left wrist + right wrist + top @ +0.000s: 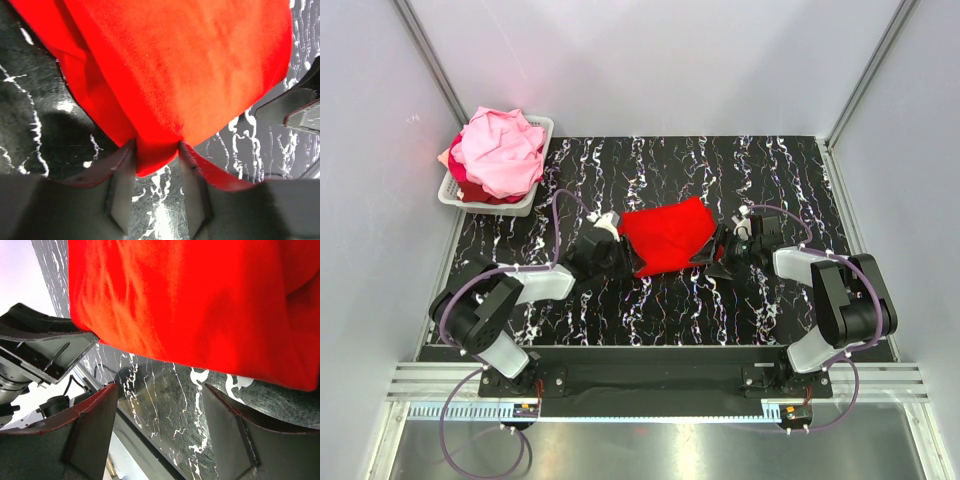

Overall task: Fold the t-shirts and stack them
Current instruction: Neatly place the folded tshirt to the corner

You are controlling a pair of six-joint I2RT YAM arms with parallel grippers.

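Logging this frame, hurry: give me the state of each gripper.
Left gripper: closed on the edge of the red t-shirt.
Right gripper: open, holding nothing.

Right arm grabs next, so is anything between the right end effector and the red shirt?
Nothing visible. The open right end effector faces the red t-shirt edge across bare table. The left end effector pinches the shirt's opposite side, clear of that path.

No text, brand, number or sign was readable in any view. Red t-shirt (665, 235) showed plain fabric only. Counter (720, 300) carried just white marbling. Small boards (527, 408) at the arm bases were too small to read.
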